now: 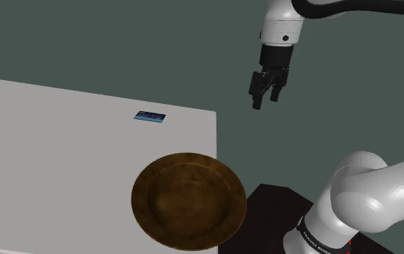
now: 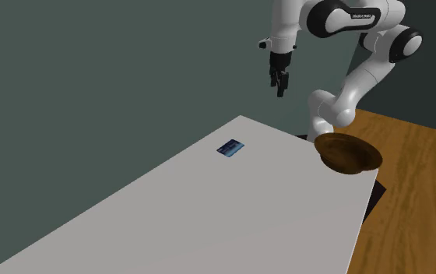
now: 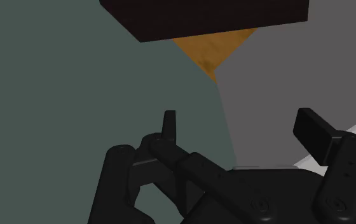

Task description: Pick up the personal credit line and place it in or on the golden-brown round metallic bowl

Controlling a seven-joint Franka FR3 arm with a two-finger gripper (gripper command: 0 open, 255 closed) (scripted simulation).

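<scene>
A small blue card (image 1: 150, 116) (image 2: 230, 148) lies flat on the white table (image 1: 56, 166) (image 2: 209, 210), close to its far edge. The golden-brown round bowl (image 1: 188, 200) (image 2: 349, 152) sits at the table's corner nearest the stand, and its rim overhangs the edge. My black gripper (image 1: 265, 97) (image 2: 279, 84) (image 3: 240, 130) hangs high in the air, out past the table's edge, to the right of the card in the shoulder view. Its fingers (image 3: 169, 127) stand apart and open with nothing between them.
The dark stand (image 1: 273, 209) (image 3: 202, 16) is beside the bowl's corner of the table. Wooden floor (image 2: 411, 202) (image 3: 216, 52) lies beyond it. A grey-green wall (image 1: 121, 43) runs behind the table.
</scene>
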